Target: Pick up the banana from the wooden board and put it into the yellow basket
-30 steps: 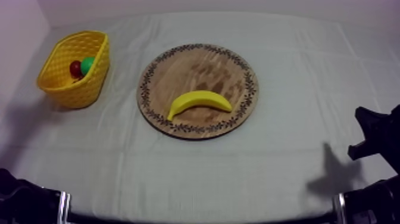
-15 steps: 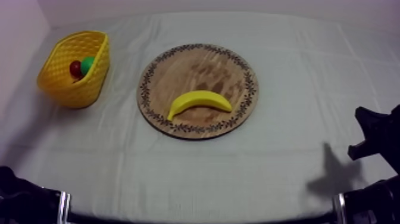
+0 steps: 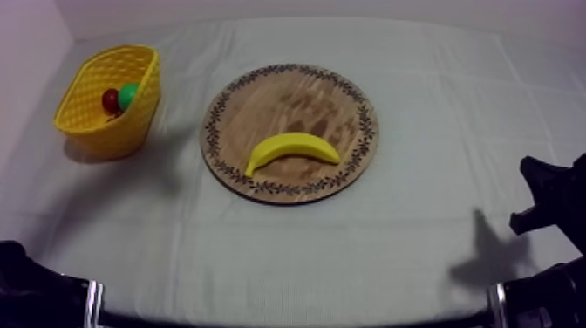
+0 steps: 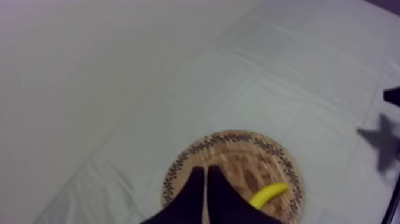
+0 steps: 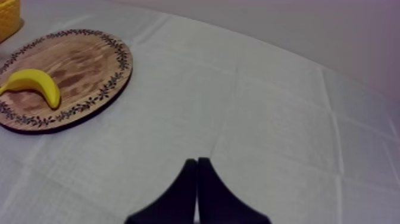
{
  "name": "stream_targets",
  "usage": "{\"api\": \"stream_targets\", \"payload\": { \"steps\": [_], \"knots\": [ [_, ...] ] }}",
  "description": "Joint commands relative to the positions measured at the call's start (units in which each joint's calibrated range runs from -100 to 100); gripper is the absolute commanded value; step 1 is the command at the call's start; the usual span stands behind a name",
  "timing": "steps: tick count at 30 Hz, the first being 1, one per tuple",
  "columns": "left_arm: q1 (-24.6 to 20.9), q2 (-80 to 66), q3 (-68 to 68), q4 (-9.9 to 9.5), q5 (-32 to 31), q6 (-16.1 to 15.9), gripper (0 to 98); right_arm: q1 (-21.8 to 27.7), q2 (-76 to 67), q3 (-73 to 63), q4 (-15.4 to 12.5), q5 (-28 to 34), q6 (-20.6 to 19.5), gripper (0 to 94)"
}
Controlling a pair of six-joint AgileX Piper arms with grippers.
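The yellow banana (image 3: 292, 149) lies on the front half of the round wooden board (image 3: 288, 92) in the middle of the table. At the far left stands the yellow basket (image 3: 103, 131), holding a small red fruit (image 3: 110, 101) and a green fruit (image 3: 129, 94). My left gripper (image 4: 205, 170) is shut on nothing, its fingers a narrow wedge high up and not over the board (image 4: 238, 156), apart from the banana (image 4: 268, 194). My right gripper (image 5: 197, 161) is also shut on nothing, over bare cloth well to the side of the board (image 5: 89, 56) and banana (image 5: 34, 83).
My right arm (image 3: 551, 202) sits at the table's right edge and my left arm (image 3: 35, 295) at the lower left corner. A corner of the basket (image 5: 8, 12) shows beyond the board in the right wrist view. Bare cloth lies between basket and board.
The shadow on the cloth beside the basket has stretched toward the board, and the left arm's dark shape has shifted a little. Banana, basket and right arm are unmoved.
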Motion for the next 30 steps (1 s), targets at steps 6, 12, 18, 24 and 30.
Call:
{"api": "stream_targets", "payload": {
  "steps": [6, 12, 18, 24, 30],
  "knots": [
    [3.12, 4.68, 3.66, -0.53, 0.35, -2.19, 0.0, 0.00, 0.00, -0.03, 0.01, -0.03, -0.01, 0.3],
    [3.92, 9.18, 5.04, -0.28, 0.39, -4.46, 0.0, 0.00, 0.00, -0.03, 0.01, -0.03, -0.01, 0.3],
    [3.96, 13.43, 6.02, -0.64, 1.11, -7.45, 0.0, 0.00, 0.00, -0.03, 0.01, -0.03, -0.01, 0.3],
    [3.32, 16.27, 5.99, -1.46, 2.24, -9.62, 0.0, 0.00, 0.00, -0.03, 0.01, -0.03, -0.01, 0.3],
    [3.24, 17.35, 5.73, -3.30, 5.64, -10.83, 0.0, 0.00, 0.00, -0.03, 0.01, -0.03, -0.01, 0.3]
  ]
}}
